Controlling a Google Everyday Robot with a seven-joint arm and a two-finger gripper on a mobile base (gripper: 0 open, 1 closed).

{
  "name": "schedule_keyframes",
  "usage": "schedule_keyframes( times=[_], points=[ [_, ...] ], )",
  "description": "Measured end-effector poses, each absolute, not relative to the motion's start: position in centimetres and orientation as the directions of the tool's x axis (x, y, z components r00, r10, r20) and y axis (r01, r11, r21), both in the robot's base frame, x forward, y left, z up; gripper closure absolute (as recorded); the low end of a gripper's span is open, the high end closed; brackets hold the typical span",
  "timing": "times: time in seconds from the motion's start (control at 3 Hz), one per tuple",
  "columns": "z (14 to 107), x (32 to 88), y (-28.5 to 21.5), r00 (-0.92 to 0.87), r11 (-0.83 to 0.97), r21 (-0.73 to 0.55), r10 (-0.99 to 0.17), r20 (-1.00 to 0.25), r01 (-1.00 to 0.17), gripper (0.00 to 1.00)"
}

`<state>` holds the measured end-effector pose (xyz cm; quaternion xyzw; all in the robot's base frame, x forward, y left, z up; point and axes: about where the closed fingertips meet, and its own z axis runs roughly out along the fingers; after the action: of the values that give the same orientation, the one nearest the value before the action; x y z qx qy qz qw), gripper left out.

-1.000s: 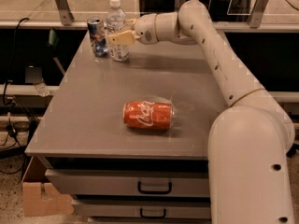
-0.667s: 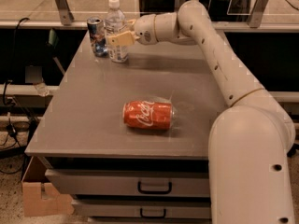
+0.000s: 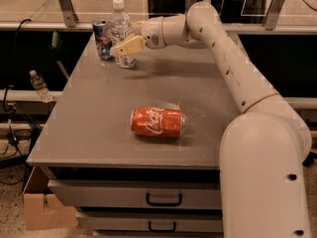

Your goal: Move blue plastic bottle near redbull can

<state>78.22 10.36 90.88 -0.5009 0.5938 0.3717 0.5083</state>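
The blue plastic bottle [image 3: 120, 28] stands upright at the table's far left, clear with a white cap and a pale label. The redbull can [image 3: 102, 38] stands upright just to its left, nearly touching it. My gripper [image 3: 128, 39] reaches in from the right and sits around the bottle's lower body at label height. Its tan part covers some of the label. The arm stretches across the table's back right.
An orange-red Coca-Cola can [image 3: 157, 122] lies on its side mid-table on the grey table [image 3: 94, 118]. Drawers [image 3: 163, 199] are below the front edge. A small bottle [image 3: 39, 85] lies off to the left, and a cardboard box [image 3: 42, 212] sits on the floor.
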Motion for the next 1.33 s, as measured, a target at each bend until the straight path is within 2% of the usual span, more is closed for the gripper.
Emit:
schedule_keyframes(
  times=[0.33,0.67,1.0,1.33],
  points=[
    [90.9,78.3,10.4,0.018,0.223,-0.067,-0.217,-0.976,-0.972,0.00],
    [91.5,78.6,8.0,0.019,0.257,-0.080,-0.230,-0.973,-0.963,0.00],
    [93.4,78.7,2.3,0.011,0.359,-0.115,-0.278,-0.961,-0.926,0.00],
    [97.1,77.9,-7.9,-0.004,0.517,-0.181,-0.337,-0.942,-0.836,0.00]
  ],
)
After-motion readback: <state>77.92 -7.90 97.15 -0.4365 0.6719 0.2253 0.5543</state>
